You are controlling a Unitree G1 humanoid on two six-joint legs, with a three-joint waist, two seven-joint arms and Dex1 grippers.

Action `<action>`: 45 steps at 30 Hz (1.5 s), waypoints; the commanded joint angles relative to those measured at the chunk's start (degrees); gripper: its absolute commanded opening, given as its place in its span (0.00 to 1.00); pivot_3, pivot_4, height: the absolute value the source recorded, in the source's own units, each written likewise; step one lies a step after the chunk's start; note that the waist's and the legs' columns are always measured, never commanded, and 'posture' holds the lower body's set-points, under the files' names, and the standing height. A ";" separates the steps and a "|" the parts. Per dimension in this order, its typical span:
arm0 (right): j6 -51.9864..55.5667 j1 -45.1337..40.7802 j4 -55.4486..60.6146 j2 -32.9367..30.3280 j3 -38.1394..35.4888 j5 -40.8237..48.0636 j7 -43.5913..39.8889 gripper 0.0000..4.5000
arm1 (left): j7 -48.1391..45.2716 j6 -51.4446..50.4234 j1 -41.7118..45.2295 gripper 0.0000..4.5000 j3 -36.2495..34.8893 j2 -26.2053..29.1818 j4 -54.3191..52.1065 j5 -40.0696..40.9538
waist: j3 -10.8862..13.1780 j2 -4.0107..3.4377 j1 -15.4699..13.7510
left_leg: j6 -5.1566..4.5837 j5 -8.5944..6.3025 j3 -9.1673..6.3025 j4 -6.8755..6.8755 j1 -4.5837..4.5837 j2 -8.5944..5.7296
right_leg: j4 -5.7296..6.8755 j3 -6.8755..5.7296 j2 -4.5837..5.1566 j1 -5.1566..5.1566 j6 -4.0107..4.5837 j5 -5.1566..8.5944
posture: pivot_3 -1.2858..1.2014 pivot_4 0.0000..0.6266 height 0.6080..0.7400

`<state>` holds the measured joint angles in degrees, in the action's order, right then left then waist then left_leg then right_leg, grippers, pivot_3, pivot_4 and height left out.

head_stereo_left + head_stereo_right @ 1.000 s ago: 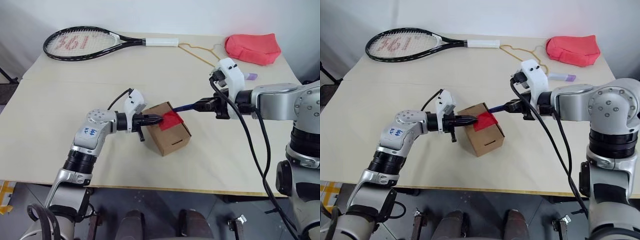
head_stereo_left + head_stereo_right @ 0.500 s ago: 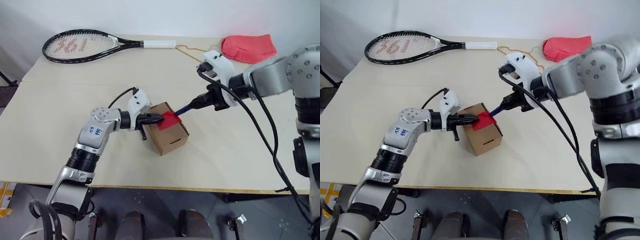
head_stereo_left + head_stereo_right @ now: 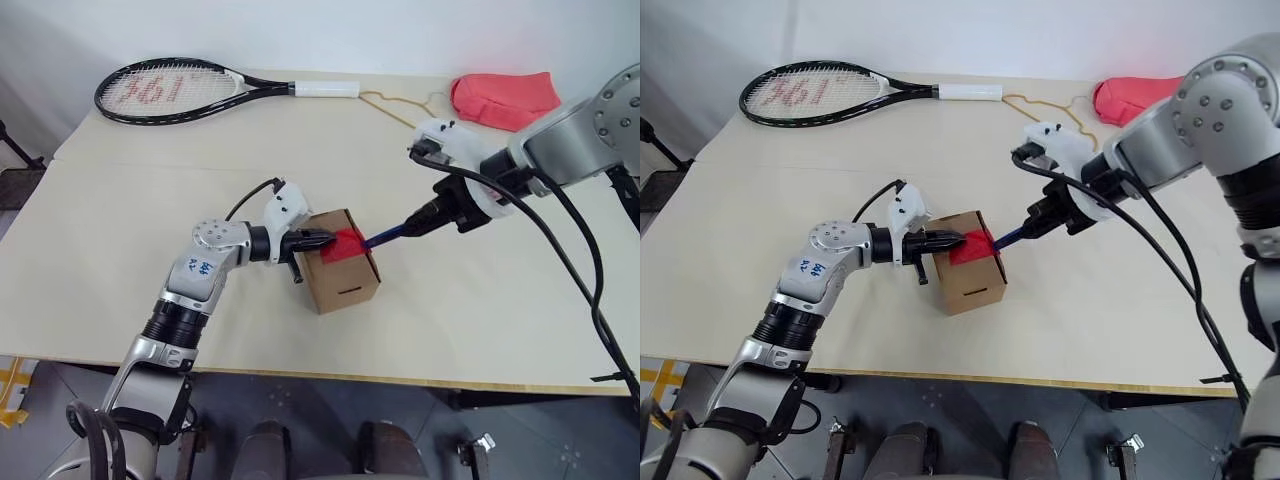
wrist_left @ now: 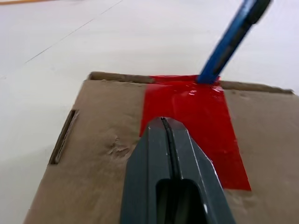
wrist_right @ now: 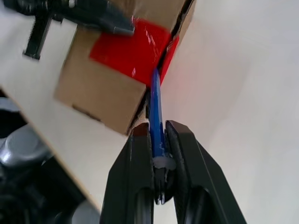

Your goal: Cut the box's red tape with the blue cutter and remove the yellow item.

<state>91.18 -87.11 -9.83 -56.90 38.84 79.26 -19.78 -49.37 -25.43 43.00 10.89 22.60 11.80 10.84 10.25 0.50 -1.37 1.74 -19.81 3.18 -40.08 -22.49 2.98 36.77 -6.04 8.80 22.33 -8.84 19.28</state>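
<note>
Since a second ago the right gripper (image 3: 427, 217) has swung a little in the head view, from pointing left to pointing slightly down to the left, and the blue cutter (image 3: 388, 236) went with it. The cutter's long axis now runs from upper right down to lower left in the head view, tip at the far edge of the red tape (image 3: 343, 245) on the box (image 3: 338, 262), at frame centre. The right fingers are clamped on the cutter's rear end. The left gripper (image 3: 318, 238) has its fingers pressed together, tips resting on the tape's near side on the box top. Count: one box, one tape strip, one cutter. Also on the table (image 3: 150, 200), well clear of the work: one racket (image 3: 175, 88) upper left, one wire hanger (image 3: 398, 105) top centre, one red pouch (image 3: 504, 97) upper right.
</note>
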 commanded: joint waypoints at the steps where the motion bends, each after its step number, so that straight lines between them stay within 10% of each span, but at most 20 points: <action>1: 1.32 -0.05 1.35 -1.00 0.63 3.24 0.03 0.03 | 1.26 -1.96 -2.86 0.00 2.27 0.06 3.38 -2.86 | 0.00 0.00 0.02 | 0.00 0.00 0.00 0.00 0.01 0.01 | 0.00 0.00 0.00 0.00 0.01 0.00 | 0.52 0.24 1.00; 10: 1.32 0.14 3.91 -5.52 0.63 7.32 0.96 0.03 | 0.79 -1.23 -2.43 0.00 2.03 0.74 3.69 -2.91 | 0.00 0.00 0.01 | 0.00 0.00 0.04 -0.01 0.01 0.01 | -0.03 0.03 0.00 0.01 0.04 -0.02 | 0.52 0.24 1.00; 21: -1.78 9.62 10.16 -19.07 -19.54 -5.72 -8.34 0.03 | -5.08 3.39 0.02 0.00 -11.00 0.65 -0.77 10.38 | 0.03 0.04 -0.10 | -0.03 0.00 0.08 0.03 -0.69 0.02 | -0.54 -0.05 -0.02 0.45 0.03 -0.04 | 0.52 0.24 1.00; 30: -46.01 62.34 18.09 -15.77 -42.93 -37.73 -7.52 0.03 | -5.38 2.49 -6.03 0.00 -17.82 12.15 1.59 10.09 | 0.04 0.10 -0.02 | -0.04 -0.01 0.21 0.15 -0.60 0.03 | -0.71 -0.12 -0.01 0.36 -0.14 -0.21 | 0.52 0.24 1.00; 36: -71.78 73.21 10.84 -1.00 -46.96 -52.61 -5.87 0.03 | -3.05 1.98 -14.15 0.00 -18.85 13.06 -0.11 9.97 | 0.09 0.15 0.42 | -0.13 0.05 0.43 -0.02 -0.59 0.04 | -0.78 -0.07 0.00 0.36 -0.09 -0.30 | 0.52 0.24 1.00; 45: -78.83 78.47 9.31 3.70 -54.75 -47.43 -24.34 0.62 | 0.63 -4.58 -23.58 0.00 -18.07 11.17 -12.07 12.52 | 0.11 -0.01 -0.03 | -0.19 0.23 0.49 -0.01 -0.36 0.06 | -0.79 0.03 0.00 0.18 0.02 -0.42 | 0.52 0.24 1.00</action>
<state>14.37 -8.41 -4.40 -53.10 -11.98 28.77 -39.76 -49.71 -29.71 18.93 -6.73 34.14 2.27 22.33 10.36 0.49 -1.40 1.55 -19.57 3.68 -40.08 -22.83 3.04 35.99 -6.00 8.80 22.48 -8.81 18.86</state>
